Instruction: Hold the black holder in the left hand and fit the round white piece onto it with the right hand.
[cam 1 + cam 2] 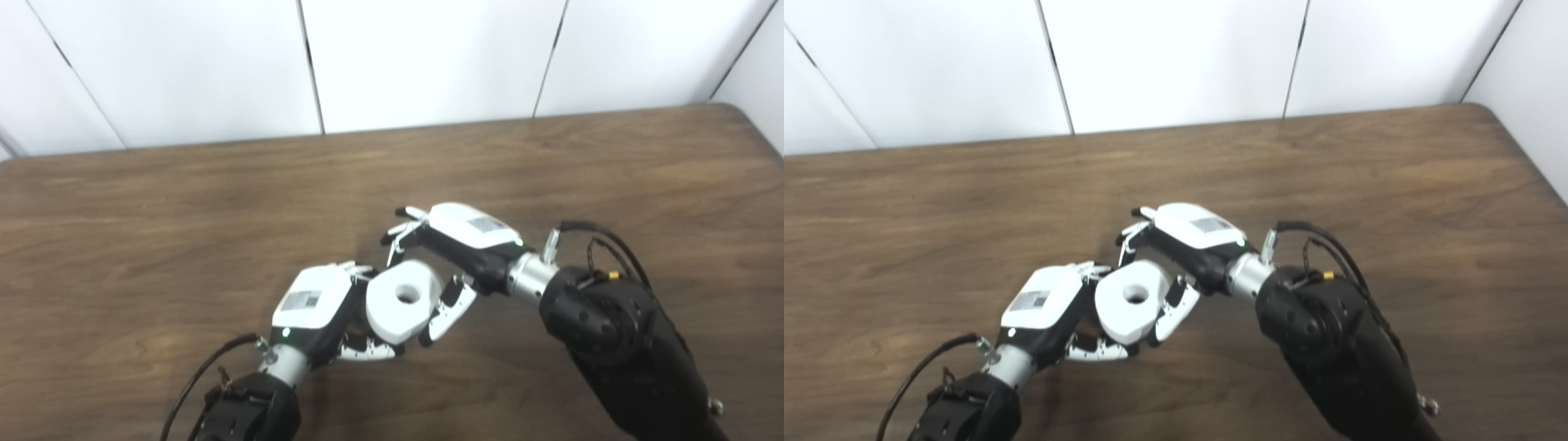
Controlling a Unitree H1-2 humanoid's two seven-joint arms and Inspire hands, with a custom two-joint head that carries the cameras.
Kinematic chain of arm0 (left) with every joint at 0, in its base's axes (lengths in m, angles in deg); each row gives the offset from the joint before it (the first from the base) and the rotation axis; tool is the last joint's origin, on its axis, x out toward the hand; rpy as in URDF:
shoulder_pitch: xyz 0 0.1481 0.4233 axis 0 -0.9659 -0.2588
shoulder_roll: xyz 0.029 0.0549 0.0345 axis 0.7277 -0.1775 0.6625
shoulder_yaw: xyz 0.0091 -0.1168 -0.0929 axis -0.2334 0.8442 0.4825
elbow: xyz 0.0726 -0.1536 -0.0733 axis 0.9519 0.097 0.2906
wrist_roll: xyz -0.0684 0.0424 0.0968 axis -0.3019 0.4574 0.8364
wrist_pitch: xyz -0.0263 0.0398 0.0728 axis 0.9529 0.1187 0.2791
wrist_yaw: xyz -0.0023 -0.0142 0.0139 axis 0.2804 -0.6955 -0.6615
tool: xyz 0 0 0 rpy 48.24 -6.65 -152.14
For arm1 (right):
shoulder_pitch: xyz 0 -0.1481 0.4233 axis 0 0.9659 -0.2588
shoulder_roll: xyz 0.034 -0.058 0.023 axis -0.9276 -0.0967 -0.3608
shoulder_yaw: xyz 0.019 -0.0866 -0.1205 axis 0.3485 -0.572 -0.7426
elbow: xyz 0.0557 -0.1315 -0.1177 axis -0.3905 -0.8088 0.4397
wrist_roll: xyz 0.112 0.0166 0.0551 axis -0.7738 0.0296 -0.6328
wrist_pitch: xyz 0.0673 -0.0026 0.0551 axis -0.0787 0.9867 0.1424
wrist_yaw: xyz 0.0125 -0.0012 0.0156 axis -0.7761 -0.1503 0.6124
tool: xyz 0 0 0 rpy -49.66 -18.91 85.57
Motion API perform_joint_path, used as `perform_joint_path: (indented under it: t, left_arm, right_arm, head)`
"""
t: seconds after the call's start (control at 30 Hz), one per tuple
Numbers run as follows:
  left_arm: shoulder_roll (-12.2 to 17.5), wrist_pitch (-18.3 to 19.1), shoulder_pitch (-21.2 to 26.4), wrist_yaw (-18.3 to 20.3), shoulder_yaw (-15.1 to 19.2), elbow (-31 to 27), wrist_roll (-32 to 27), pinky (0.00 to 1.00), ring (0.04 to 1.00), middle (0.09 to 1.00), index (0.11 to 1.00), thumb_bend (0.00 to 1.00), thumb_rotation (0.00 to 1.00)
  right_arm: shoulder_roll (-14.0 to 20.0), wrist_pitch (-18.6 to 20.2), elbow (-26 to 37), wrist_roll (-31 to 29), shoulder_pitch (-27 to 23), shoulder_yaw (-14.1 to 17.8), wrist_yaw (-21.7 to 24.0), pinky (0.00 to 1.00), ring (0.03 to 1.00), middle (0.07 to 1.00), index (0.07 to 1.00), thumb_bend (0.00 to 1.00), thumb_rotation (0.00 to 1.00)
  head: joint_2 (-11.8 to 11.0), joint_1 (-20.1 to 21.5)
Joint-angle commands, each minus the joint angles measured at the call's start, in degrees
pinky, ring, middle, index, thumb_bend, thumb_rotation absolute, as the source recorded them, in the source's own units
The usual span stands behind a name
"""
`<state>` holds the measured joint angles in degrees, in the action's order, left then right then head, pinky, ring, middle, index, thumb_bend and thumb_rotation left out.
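The round white piece (401,303), thick with a hole in its middle, sits between my two hands just above the table; it also shows in the right eye view (1130,300). My right hand (456,236) comes in from the right and is shut on it, fingers on its far side and thumb on its near right side. My left hand (318,303) comes in from the bottom left, with its fingers curled under and behind the white piece. The black holder is almost wholly hidden by the white piece and my left hand; only a dark bit (353,339) shows at the fingers.
The brown wooden table (184,214) reaches to a white panelled wall (429,61) at the back. Its right edge and rounded far corner (744,116) are in view. My right forearm (618,343) crosses the near right part of the table.
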<state>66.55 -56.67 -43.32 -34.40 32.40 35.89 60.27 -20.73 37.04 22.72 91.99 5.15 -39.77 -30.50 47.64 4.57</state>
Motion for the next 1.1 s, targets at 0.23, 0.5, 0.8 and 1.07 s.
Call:
perform_joint_path:
  t: [0.23, 0.5, 0.8, 1.07]
  left_arm:
    - [-0.1, 0.1, -1.4, 5.0, -1.9, 1.3, -0.6, 0.88, 0.878, 0.823, 0.493, 0.51, 0.07]
    - [0.0, 0.5, -1.0, 5.8, -2.0, 1.1, -0.4, 0.89, 0.882, 0.827, 0.493, 0.51, 0.07]
    - [-0.1, 0.6, -0.8, 5.7, -2.1, 1.4, -0.5, 0.88, 0.881, 0.826, 0.493, 0.51, 0.07]
    - [-0.2, 0.9, -0.7, 6.2, -2.3, 1.3, -0.2, 0.89, 0.884, 0.829, 0.493, 0.51, 0.07]
  right_arm:
    - [-1.1, 1.8, -4.0, 1.5, -2.6, -0.2, 2.5, 0.89, 0.956, 0.814, 0.483, 0.53, 0.14]
    - [-2.3, 1.8, -4.5, 3.1, -3.2, 0.6, 4.5, 0.89, 0.959, 0.812, 0.482, 0.53, 0.14]
    - [-2.6, 1.8, -4.3, 3.9, -3.2, 0.5, 5.8, 0.88, 0.953, 0.813, 0.482, 0.53, 0.14]
    - [-1.3, 1.7, -4.3, 4.0, -3.3, -0.2, 7.0, 0.95, 0.979, 0.846, 0.489, 0.53, 0.15]
  head:
    - [0.3, 0.2]
    - [0.6, 0.4]
    - [0.6, 0.3]
    - [0.6, 0.0]
